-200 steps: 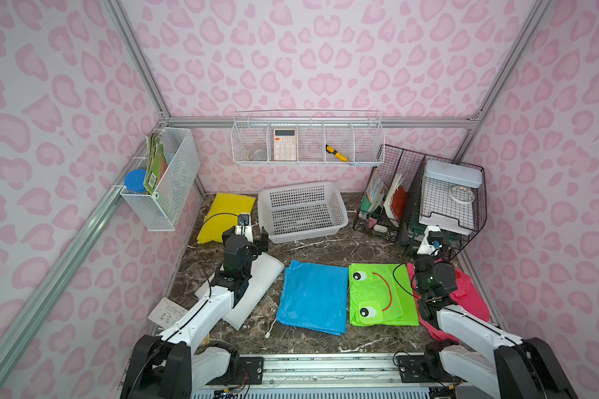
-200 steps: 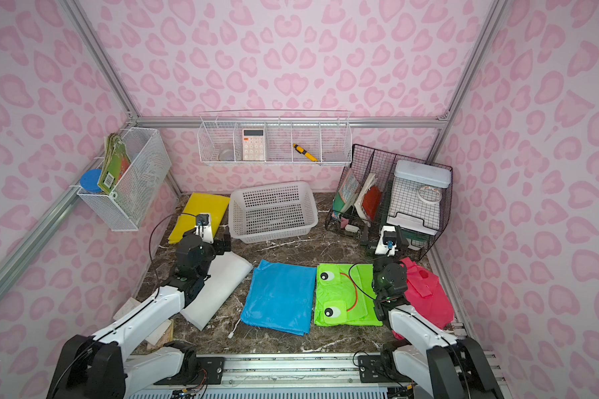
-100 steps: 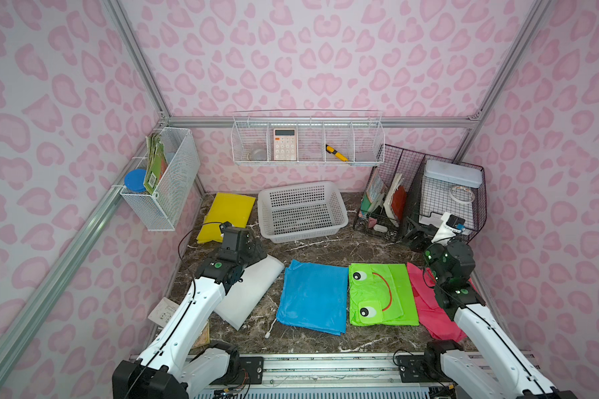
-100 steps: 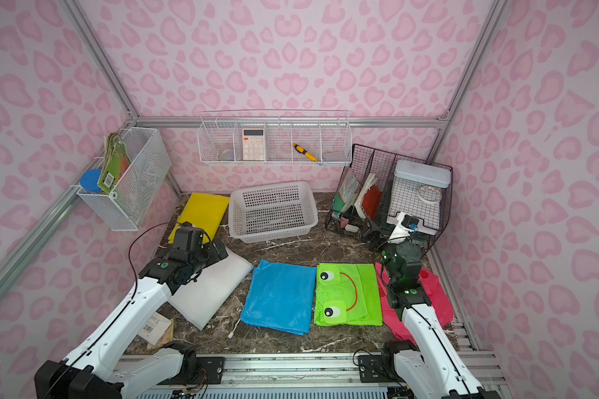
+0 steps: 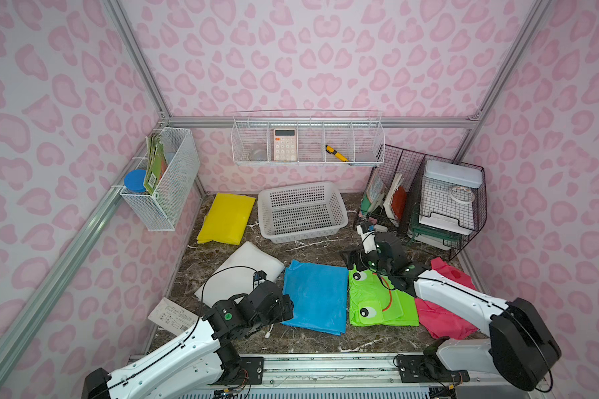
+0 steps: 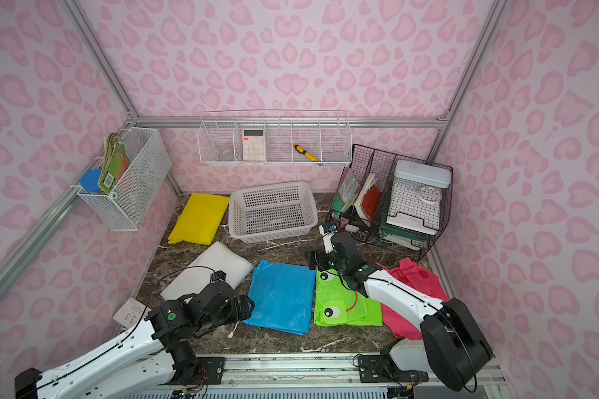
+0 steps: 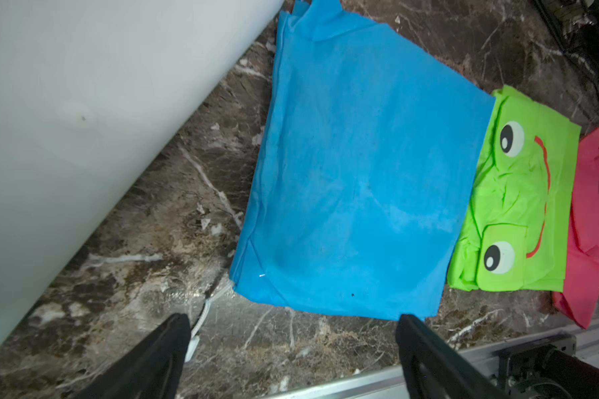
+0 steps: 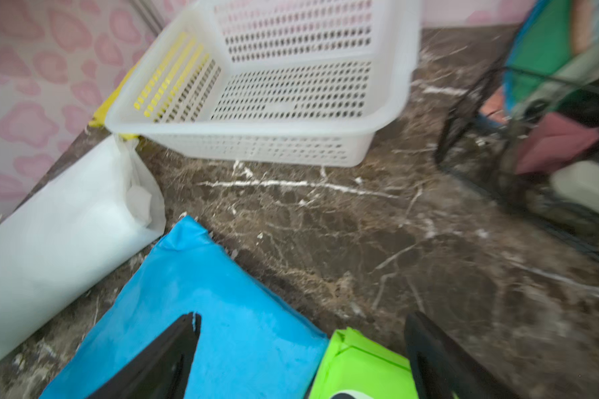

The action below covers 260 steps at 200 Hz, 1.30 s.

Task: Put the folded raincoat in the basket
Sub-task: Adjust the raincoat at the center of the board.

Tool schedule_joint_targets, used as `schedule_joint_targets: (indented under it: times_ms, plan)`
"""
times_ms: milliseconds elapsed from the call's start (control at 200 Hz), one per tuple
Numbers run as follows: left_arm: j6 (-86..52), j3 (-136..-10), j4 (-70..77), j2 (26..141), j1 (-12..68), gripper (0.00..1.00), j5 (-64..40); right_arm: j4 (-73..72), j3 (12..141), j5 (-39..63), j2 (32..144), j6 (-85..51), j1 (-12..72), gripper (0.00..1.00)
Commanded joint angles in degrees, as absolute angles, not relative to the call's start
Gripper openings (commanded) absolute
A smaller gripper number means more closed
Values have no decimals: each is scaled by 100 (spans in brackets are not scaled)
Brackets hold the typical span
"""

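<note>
The white slotted basket stands empty at the back middle of the marble table. Folded raincoats lie around it: yellow, white, blue, green with a frog face and pink. My left gripper is open, low at the blue raincoat's near left corner, with bare table between its fingers. My right gripper is open above the far edges of the blue and green raincoats, holding nothing.
Black wire file holders with books and boxes stand at the back right, close to my right arm. White wire racks hang on the back and left walls. A paper slip lies by the left wall.
The left arm swung from beside the white raincoat to the blue one's near left corner. The right arm moved left from the front of the black wire file holders to the green one's far edge.
</note>
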State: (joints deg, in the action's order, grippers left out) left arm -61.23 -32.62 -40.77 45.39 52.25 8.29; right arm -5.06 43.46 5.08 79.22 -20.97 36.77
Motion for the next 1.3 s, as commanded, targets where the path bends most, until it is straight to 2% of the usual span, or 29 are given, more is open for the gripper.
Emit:
schedule_joint_targets:
  times_ms: [0, 145, 500, 875, 1295]
  plan:
    - [-6592, -3222, -3544, 4887, 5653, 96, 915, -373, 4746, 743, 8512, -2119, 3982, 95]
    - [-6449, -3469, -3112, 5782, 6085, 96, 911, -66, 5273, 996, 9370, -2198, 4170, 93]
    - [-6322, -3673, -2883, 6904, 5944, 93, 735, -103, 5467, 1285, 10208, -2283, 4451, 89]
    - [-5894, -3315, -2987, 7162, 5052, 93, 1022, -255, 4816, 1261, 9862, -2542, 4541, 87]
    - [-4741, -3434, -2356, 7250, 3847, 95, 742, -207, 4236, 1263, 8969, -2997, 5241, 87]
